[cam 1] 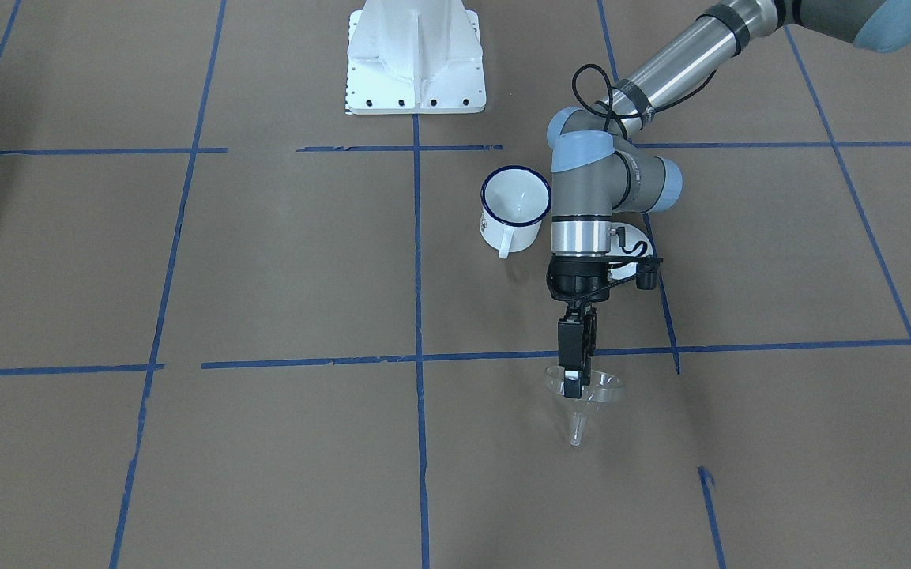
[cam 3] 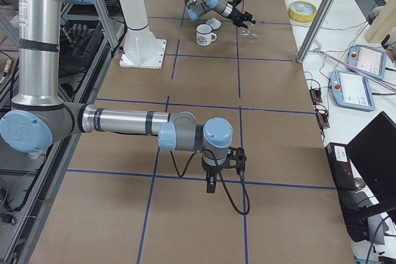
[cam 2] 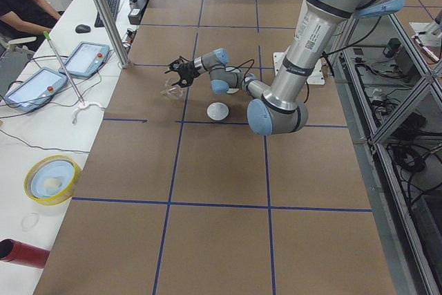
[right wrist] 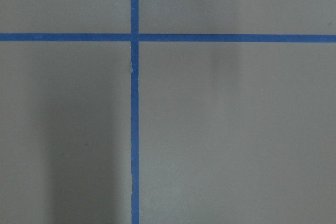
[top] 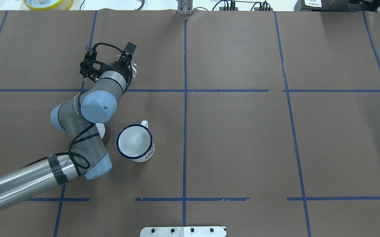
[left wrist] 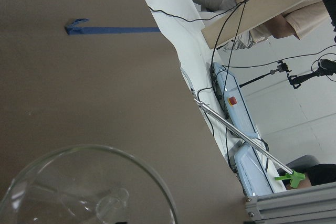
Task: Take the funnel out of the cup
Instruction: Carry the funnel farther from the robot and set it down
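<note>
Closest to the left wrist lens, the clear funnel (left wrist: pixel 79 182) is empty, its rim free of the left tool (cam 1: pixel 573 386). It is out of the cup (cam 1: pixel 512 207) and well apart from it, across a blue tape line (cam 1: pixel 487 356). That cup stands upright and empty on the worktop (cam 1: pixel 265 261); the mark on its side is too small to read. Whether the right tool (cam 3: pixel 210 185) is open or closed cannot be told.
</note>
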Motion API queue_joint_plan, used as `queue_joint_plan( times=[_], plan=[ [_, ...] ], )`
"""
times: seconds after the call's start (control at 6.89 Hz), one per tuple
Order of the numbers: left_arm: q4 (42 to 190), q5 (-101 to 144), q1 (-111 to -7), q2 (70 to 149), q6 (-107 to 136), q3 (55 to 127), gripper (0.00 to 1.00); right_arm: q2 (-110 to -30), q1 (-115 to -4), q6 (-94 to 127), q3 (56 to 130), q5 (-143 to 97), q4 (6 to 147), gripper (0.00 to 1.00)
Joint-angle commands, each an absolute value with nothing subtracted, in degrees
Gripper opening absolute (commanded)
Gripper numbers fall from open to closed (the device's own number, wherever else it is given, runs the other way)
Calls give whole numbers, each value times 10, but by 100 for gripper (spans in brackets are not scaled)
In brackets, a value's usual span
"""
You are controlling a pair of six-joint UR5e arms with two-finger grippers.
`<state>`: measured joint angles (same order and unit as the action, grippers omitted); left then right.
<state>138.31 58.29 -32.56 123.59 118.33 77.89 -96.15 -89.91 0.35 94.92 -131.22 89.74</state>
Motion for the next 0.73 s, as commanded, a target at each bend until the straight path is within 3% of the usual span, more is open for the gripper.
queue_joint_plan(
  times=[0.0, 0.58],
  plan=[
    [1372, 657, -330, 1184, 1103, 856, 100, -962, -899, 4, 949, -1312, 897, 100],
    [1184, 826, -347, 1119, 928, 1036, 100, -962, -899, 4, 949, -1312, 897, 100]
  ],
)
